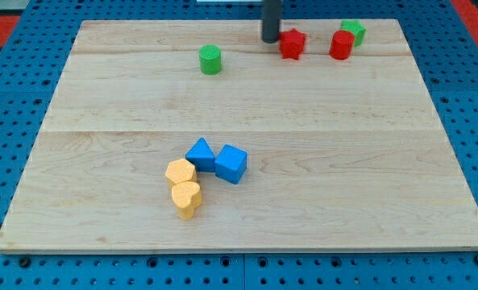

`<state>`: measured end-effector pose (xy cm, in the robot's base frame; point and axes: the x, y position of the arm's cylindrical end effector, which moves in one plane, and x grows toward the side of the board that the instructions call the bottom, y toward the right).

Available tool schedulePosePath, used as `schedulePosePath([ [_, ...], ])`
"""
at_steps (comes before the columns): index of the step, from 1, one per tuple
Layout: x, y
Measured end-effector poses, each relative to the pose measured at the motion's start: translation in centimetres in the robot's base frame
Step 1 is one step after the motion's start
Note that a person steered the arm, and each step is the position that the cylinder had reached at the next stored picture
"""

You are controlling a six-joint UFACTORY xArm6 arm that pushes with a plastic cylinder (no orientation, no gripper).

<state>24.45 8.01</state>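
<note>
My tip (270, 39) stands near the view's top, just left of a red star-shaped block (293, 43); whether it touches the block I cannot tell. Further right a red cylinder (341, 45) sits against a green block (354, 31) behind it. A green cylinder (210, 60) stands alone to the tip's left. Low in the middle of the board lie a blue triangular block (200, 154) and a blue cube (231, 163), touching. Below them two yellow blocks huddle: a hexagonal one (180, 172) and a heart-shaped one (186, 198).
The blocks rest on a pale wooden board (367, 177), which lies on a blue perforated surface (5, 121). A red area shows at the view's top corners.
</note>
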Motion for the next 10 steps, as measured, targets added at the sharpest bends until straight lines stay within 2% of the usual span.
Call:
schedulePosePath([
  [1,0.1,-0.9],
  [2,2.2,-9.5],
  [3,9.1,-9.8],
  [4,8.0,-16.3],
  [5,4.8,-18.1],
  [6,7.5,-8.7],
  [7,7.7,-4.8],
  [8,3.1,-11.2],
  [9,2.6,-9.0],
  [10,2.5,-0.6],
])
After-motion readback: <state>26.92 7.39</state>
